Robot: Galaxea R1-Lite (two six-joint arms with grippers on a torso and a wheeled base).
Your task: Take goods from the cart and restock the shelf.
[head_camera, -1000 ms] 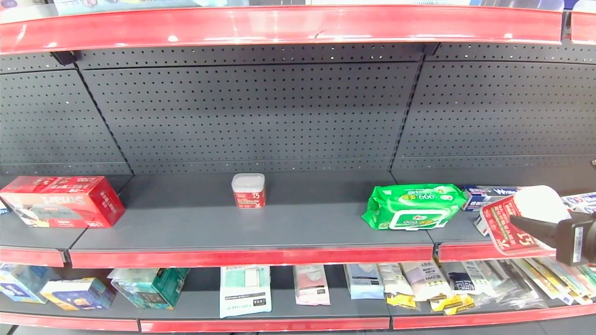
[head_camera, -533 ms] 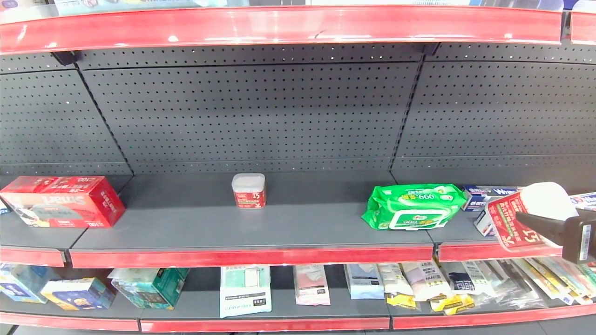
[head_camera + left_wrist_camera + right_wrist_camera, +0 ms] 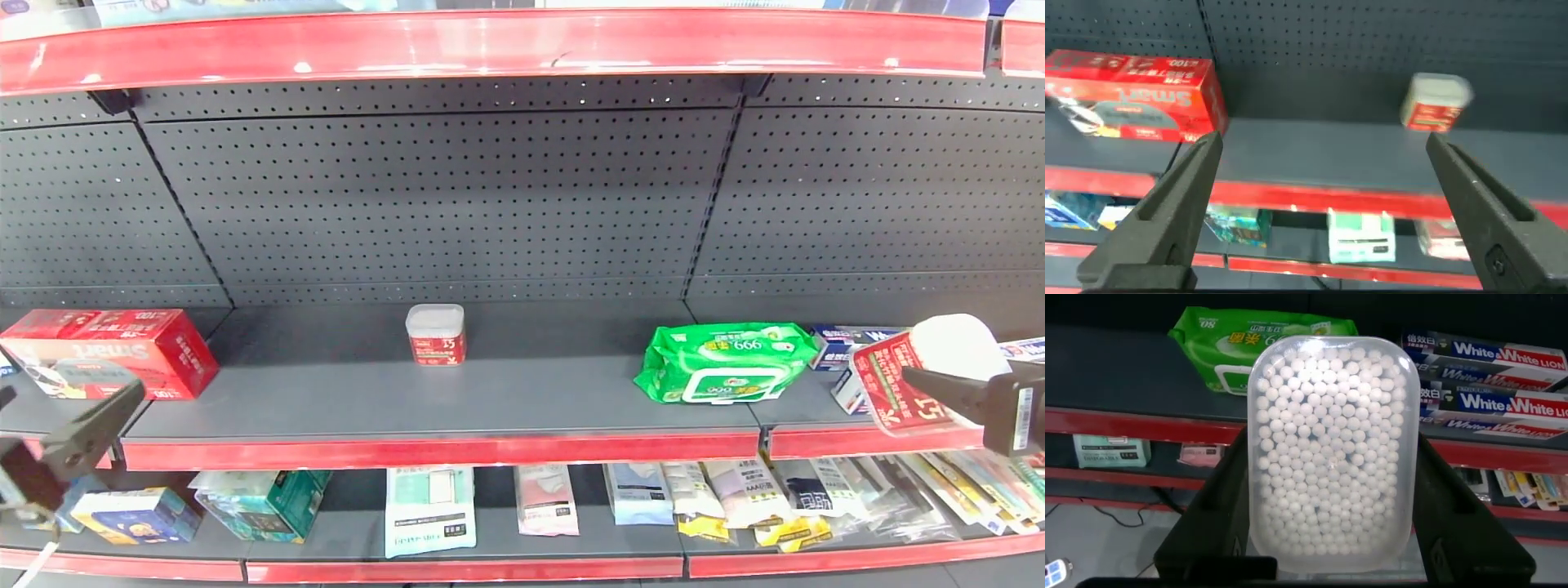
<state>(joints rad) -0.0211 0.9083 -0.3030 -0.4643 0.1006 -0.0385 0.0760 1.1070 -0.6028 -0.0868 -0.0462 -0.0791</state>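
Rising a little over the last second, the right tool (image 3: 1331,498) has carried its load slightly up and away from the green wipes pack (image 3: 722,363), and the left tool (image 3: 1323,147) has come up into sight far to the other side of that pack, below the red carton (image 3: 106,353).

The right tool is pinching a clear tub of cotton swabs (image 3: 955,351) by its two long sides. The tub is tilted, red label turned toward the wipes pack, and hangs in the air just right of the pack, in front of the toothpaste boxes (image 3: 1490,376) and clear of the shelf (image 3: 531,384). The left tool is spread wide with nothing between its fingers. A matching small tub (image 3: 436,333) stands upright well left of the wipes pack, with bare shelf between them.

My judgement is that the carried tub belongs by its twin, so it has to pass the wipes pack. Going too low could catch the shelf's red front lip or drag the soft pack along. The walls look smooth, so the tub could rotate or slide out during the move. Released while tilted, it would likely topple and roll off the front.
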